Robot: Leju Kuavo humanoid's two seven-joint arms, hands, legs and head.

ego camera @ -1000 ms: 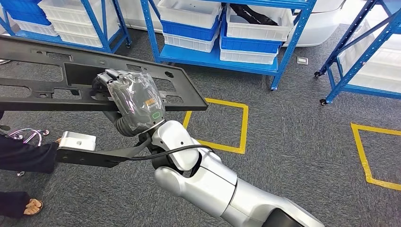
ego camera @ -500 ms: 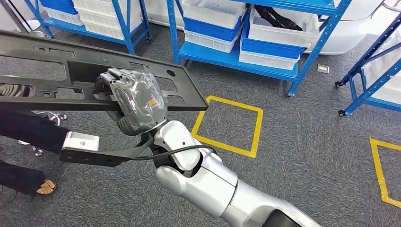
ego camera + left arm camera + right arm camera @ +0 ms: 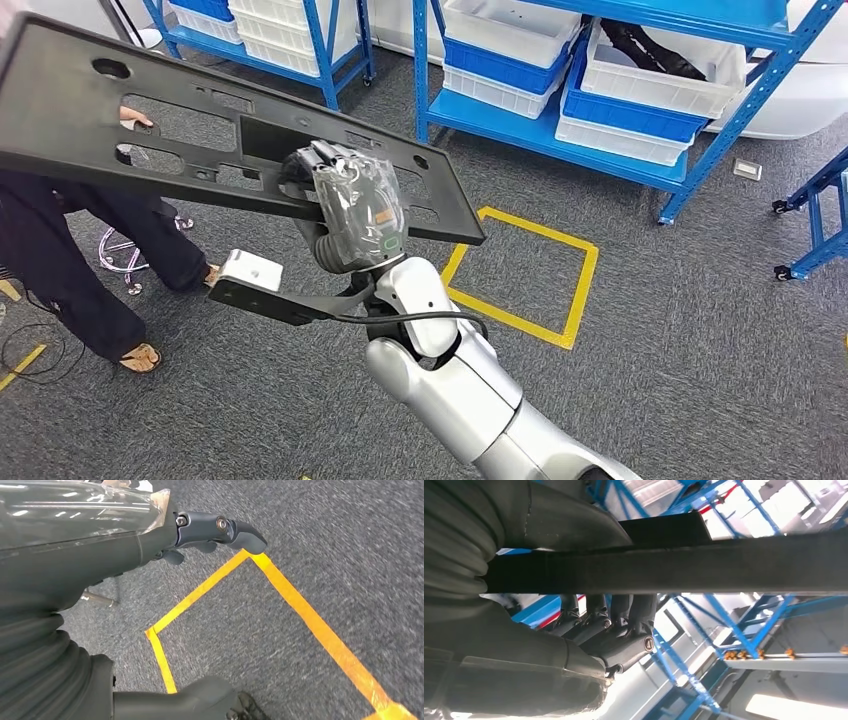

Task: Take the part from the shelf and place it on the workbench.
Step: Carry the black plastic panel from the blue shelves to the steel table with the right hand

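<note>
The part is a long black plastic panel [image 3: 60, 75] with cut-outs, held in the air across the left of the head view, its far end higher than its near end. My right hand [image 3: 355, 205], wrapped in clear film, grips the panel near its right end. In the right wrist view dark fingers [image 3: 624, 630] curl around the panel's edge [image 3: 724, 562]. My left hand [image 3: 75, 580] hangs over the grey carpet with its fingers [image 3: 235, 530] and thumb apart and nothing in it.
Blue shelves with white and blue bins [image 3: 600, 90] stand ahead, another blue rack [image 3: 810, 230] at the right. A yellow tape square [image 3: 530, 270] marks the carpet. A person in dark clothes [image 3: 60, 240] stands at the left under the panel, by a chrome stool base [image 3: 130, 250].
The whole picture has shifted, so the camera has turned left. The panel now tilts with its left end raised. More of the person at the left shows.
</note>
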